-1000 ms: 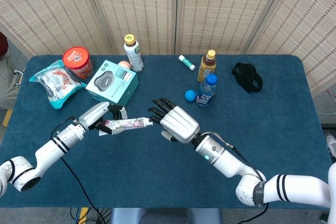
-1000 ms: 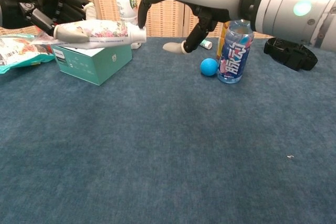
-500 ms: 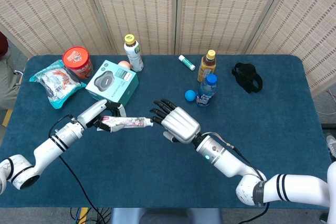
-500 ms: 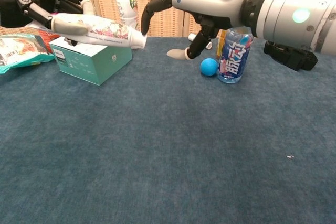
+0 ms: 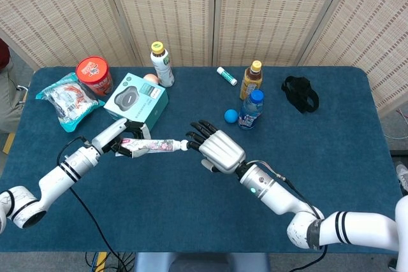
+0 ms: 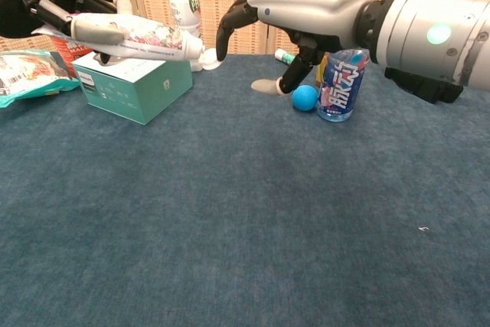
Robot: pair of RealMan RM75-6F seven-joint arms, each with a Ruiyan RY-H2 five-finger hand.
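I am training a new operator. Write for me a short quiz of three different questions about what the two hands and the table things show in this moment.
1. True or false: the left hand holds the white flowered tube off the blue table.
2. Which thing stands nearest the small blue ball? A) red-lidded jar B) blue-capped drink bottle C) black strap bundle
3. Fill in: the right hand has its fingertips at the tube's ____ end.

Key: 1. True, the chest view shows it in the air. 2. B. 3. Cap; whether they grip it, I cannot tell.
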